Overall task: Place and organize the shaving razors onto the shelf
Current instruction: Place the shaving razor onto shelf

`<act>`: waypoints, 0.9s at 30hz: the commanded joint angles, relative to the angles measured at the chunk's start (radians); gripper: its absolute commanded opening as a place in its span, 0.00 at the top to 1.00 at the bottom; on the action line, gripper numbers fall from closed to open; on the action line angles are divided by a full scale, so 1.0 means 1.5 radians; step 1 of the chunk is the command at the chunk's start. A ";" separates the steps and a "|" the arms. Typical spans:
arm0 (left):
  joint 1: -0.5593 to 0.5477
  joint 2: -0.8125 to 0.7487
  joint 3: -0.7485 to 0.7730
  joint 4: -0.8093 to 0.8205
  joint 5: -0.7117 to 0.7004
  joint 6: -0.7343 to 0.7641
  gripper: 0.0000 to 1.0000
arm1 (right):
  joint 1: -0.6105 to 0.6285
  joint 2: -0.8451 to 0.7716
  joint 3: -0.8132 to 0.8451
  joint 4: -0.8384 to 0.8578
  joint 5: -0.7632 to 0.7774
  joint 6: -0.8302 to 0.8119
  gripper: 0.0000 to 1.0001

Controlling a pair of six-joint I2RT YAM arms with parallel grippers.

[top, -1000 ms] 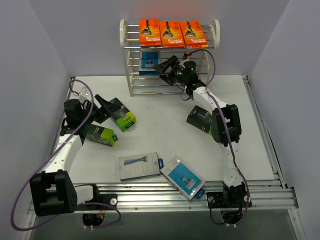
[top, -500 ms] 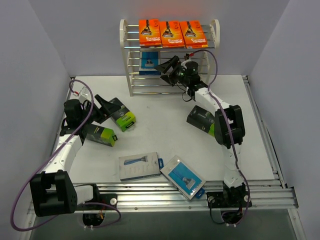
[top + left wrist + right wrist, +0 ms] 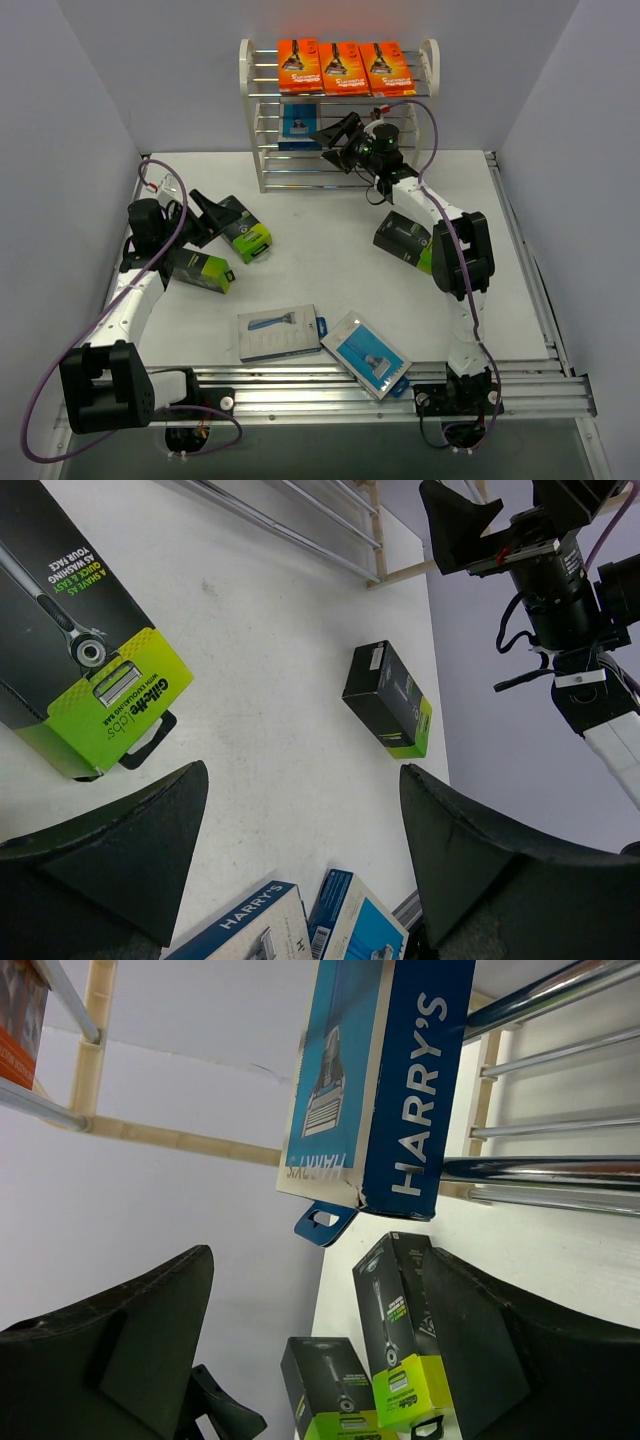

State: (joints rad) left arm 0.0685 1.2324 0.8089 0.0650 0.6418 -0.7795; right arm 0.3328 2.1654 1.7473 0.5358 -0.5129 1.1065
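Elbow (image 3: 462, 250) bent, right tool (image 3: 326, 142) facing shelf (image 3: 246, 70).

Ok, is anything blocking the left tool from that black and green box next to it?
Nothing visible does. The open left tool hangs higher than the black-and-green box, with only open air between them.

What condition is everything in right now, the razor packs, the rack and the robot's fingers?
shelf: standing upright, holding four packs.
orange packs: three side by side on the top tier.
blue pack: upright on a tier below the top.
blue packs on the table: two, lying flat.
black-and-green boxes: three, lying on the table.
left fingers: open, holding nothing.
right fingers: open, holding nothing.
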 commanded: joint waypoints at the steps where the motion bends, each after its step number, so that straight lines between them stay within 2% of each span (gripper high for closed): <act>1: 0.008 -0.013 0.001 0.037 0.012 -0.001 0.14 | -0.006 -0.038 0.009 0.052 -0.010 0.003 0.19; 27: 0.007 -0.007 -0.001 0.050 0.023 -0.009 0.14 | 0.016 0.063 0.117 0.078 0.020 0.030 0.20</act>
State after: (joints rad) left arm 0.0723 1.2324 0.8082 0.0788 0.6586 -0.7933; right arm 0.3481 2.2490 1.8656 0.5892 -0.4885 1.1469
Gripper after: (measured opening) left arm 0.860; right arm 0.804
